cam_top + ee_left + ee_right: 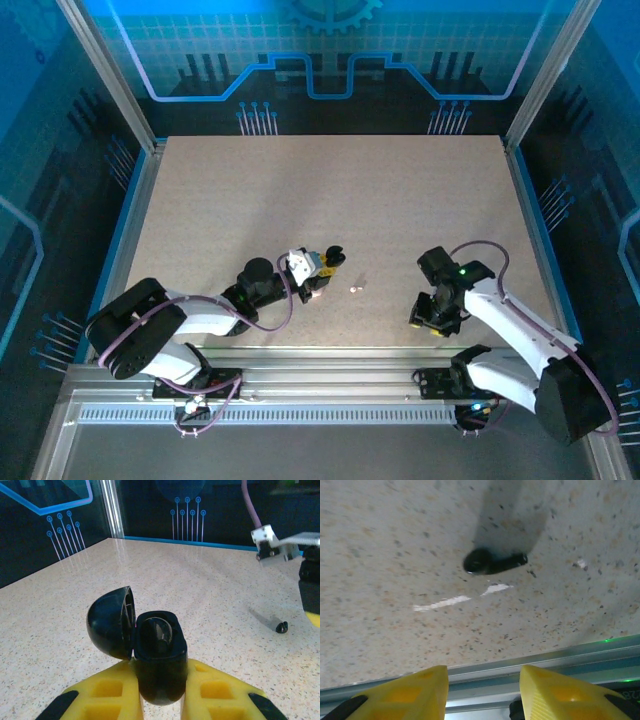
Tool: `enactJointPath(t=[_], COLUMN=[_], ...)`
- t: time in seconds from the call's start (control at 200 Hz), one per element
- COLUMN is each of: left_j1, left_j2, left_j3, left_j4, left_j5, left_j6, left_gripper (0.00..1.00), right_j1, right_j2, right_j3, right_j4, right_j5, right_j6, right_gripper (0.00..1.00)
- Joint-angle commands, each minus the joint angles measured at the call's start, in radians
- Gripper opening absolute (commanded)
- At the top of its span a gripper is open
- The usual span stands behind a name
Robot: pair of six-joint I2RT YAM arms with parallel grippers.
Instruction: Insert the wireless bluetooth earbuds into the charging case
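Note:
My left gripper (161,681) is shut on a black charging case (160,652), whose lid (111,622) hangs open to the left. Something glossy and dark sits in its cavity, but I cannot tell what it is. From above, this left gripper (325,268) and the case (335,258) are at the table's near middle. A tiny black earbud (355,288) lies just to their right. The black curved earbud (492,562) rests on the table ahead of my right gripper (484,680), which is open with nothing between its fingers. The black earbud (282,627) also lies to the right in the left wrist view.
The table's near metal rail (535,662) runs right beneath the right gripper (432,320). Blue-lit enclosure walls and posts (112,507) ring the speckled tabletop (330,190). The right arm's white wrist part (270,542) hangs above the black earbud.

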Motion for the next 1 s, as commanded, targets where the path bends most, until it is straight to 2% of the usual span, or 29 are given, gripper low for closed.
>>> enactJointPath(t=[0.0,0.255,0.695,0.996], left_j1=[-0.008,-0.007,-0.007,-0.006], left_j2=[0.002,-0.017,-0.059,-0.069], left_j3=[-0.016,-0.025,-0.023,-0.022], left_j4=[0.055,0.036,-0.032,-0.051], left_j5=[-0.007,-0.016,-0.029,-0.039], left_j6=[-0.021,-0.009,0.023,0.034], left_gripper=[0.09,0.09,0.09,0.09], right_j1=[-0.031,-0.104,-0.123,-0.155], right_j2=[0.022,0.08,0.199,0.307], right_j3=[-0.032,-0.038,-0.001,0.105], right_j4=[0.071,0.191,0.264,0.313], right_j5=[-0.025,-0.041,-0.04,0.011], right_j6=[0.077,0.031,-0.003,-0.075], right_gripper=[0.42,0.38,0.39,0.38])
